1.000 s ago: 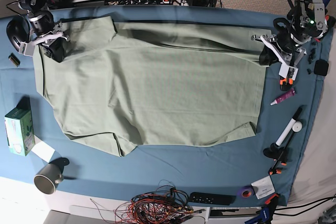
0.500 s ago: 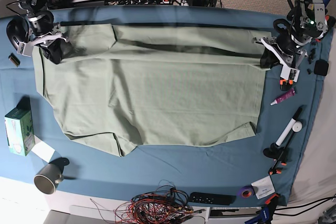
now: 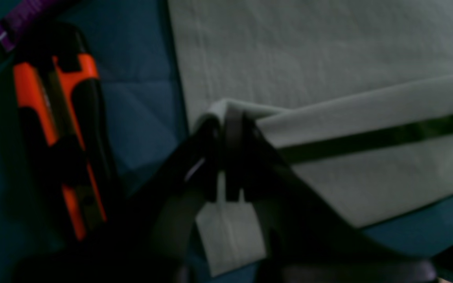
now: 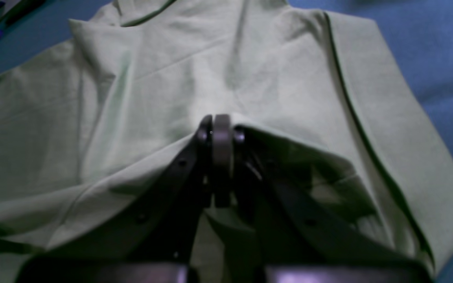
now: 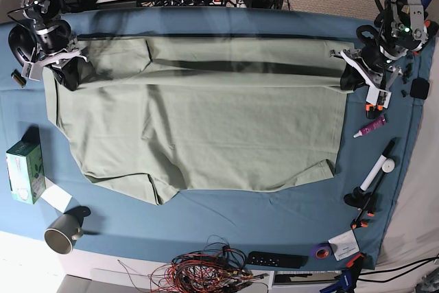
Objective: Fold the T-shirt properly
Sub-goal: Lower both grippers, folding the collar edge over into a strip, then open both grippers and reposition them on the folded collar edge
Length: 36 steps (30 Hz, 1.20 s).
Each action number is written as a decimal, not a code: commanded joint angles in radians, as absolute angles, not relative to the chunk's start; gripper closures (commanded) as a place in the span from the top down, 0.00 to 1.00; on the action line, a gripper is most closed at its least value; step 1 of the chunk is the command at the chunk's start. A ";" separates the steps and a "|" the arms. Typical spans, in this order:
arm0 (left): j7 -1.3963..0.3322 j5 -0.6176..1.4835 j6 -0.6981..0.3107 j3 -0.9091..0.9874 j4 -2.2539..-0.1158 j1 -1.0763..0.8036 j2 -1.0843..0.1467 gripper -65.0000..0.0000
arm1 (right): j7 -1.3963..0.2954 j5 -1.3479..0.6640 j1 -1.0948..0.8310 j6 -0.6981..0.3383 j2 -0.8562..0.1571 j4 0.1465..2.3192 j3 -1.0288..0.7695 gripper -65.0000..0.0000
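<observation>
The pale sage-green T-shirt (image 5: 206,121) lies spread across the blue-teal table cloth (image 5: 240,217), with a long strip along its far edge folded over. At the view's right my left gripper (image 5: 347,75) is shut on the shirt's far corner. The left wrist view shows its fingertips (image 3: 226,118) pinching the doubled hem of the shirt (image 3: 328,47), lifted slightly off the layer below. At the view's left my right gripper (image 5: 68,66) is shut on the shoulder end. In the right wrist view its tips (image 4: 216,122) clamp a raised ridge of the shirt (image 4: 132,86).
An orange-and-black tool (image 5: 374,108) (image 3: 61,129), a pink-purple tube (image 5: 370,126) and a white marker (image 5: 378,169) lie at the right edge. A green box (image 5: 24,171) and a metal mug (image 5: 63,232) sit at the left. Tangled wires (image 5: 206,269) and a remote (image 5: 276,260) lie in front.
Both grippers have kept hold of the shirt's far strip. The fold line sits about where it was before; my right gripper has also shifted slightly outward.
</observation>
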<state>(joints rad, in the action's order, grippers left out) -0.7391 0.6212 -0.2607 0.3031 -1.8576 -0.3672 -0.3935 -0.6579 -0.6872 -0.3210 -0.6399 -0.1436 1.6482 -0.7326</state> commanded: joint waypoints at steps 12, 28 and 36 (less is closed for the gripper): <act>-0.717 0.604 -0.308 0.310 -1.877 -0.360 -0.407 0.11 | -0.654 -0.680 -0.316 -0.643 -0.159 1.662 -0.738 0.12; -0.839 0.618 -0.287 0.454 -1.978 -0.358 -0.416 0.59 | -0.816 -0.950 -0.317 -0.636 -0.157 1.663 -0.922 0.54; -0.962 0.950 -0.421 0.630 -2.052 -0.558 -0.418 0.59 | -0.902 -1.139 -0.479 -0.635 -0.141 1.663 -1.062 0.54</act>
